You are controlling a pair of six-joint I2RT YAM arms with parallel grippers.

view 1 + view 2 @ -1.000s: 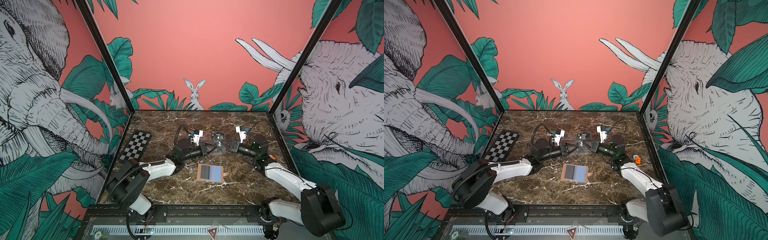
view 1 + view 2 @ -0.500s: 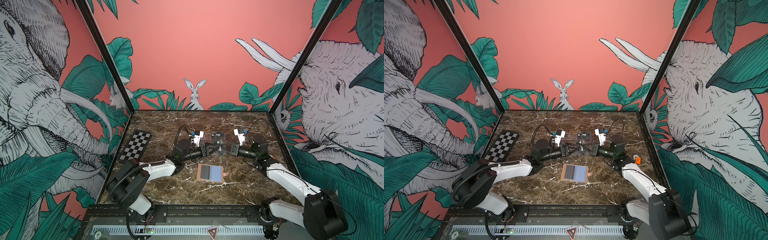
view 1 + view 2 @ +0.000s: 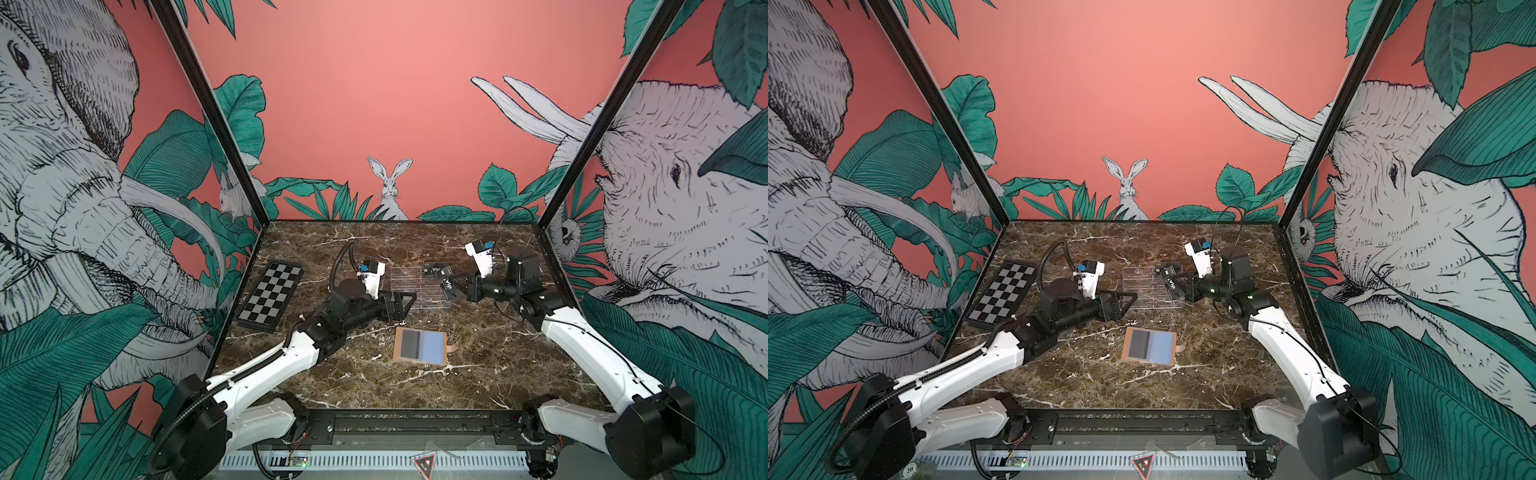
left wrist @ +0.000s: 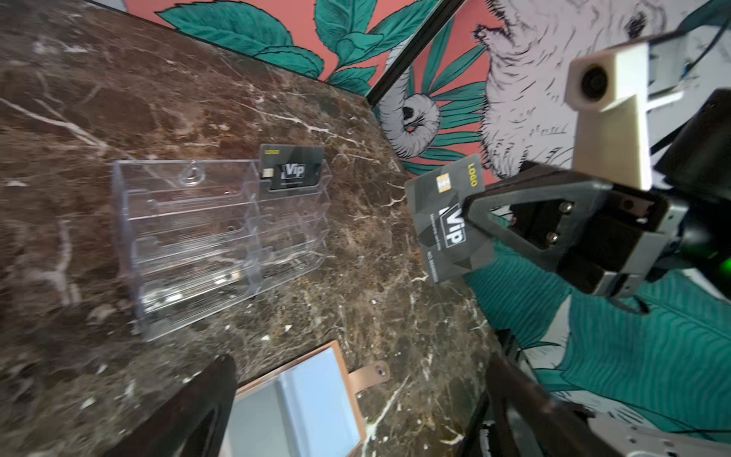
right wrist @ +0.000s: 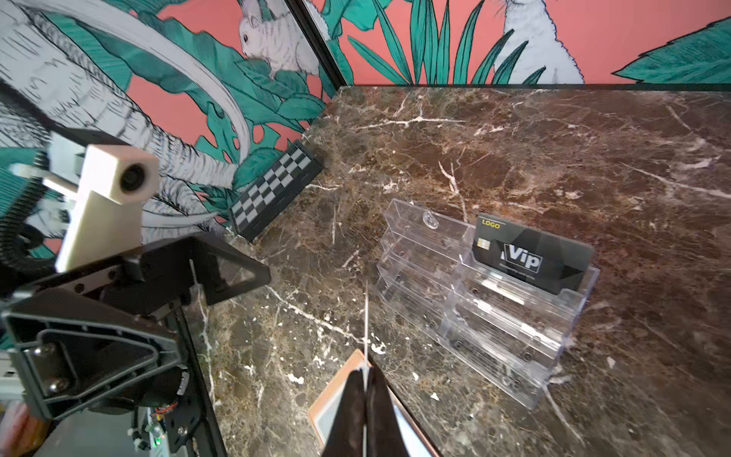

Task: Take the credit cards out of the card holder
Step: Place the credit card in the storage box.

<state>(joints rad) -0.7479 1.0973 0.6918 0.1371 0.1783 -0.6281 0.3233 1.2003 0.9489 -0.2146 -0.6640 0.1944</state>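
Observation:
The card holder (image 3: pixel 420 345) (image 3: pixel 1149 345) is a tan wallet lying open and flat on the marble; its left sleeve looks dark and its right one pale blue. My right gripper (image 3: pixel 457 286) (image 5: pixel 366 372) is shut on a black "Vip" credit card (image 4: pixel 447 221) (image 3: pixel 449 284), held in the air beside the clear acrylic stand (image 3: pixel 415 286). A second Vip card (image 4: pixel 292 172) (image 5: pixel 526 257) stands in that stand's top right pocket. My left gripper (image 3: pixel 409 301) (image 4: pixel 360 358) is open and empty, just left of the stand and above the wallet's far edge.
A black-and-white chequered board (image 3: pixel 270 295) (image 5: pixel 277 190) lies at the table's left edge. The printed enclosure walls close in the back and both sides. Bare marble lies in front of the wallet.
My left gripper has opened, let go of the card and drawn back a little to the left. The right gripper keeps the card and has moved slightly up with it.

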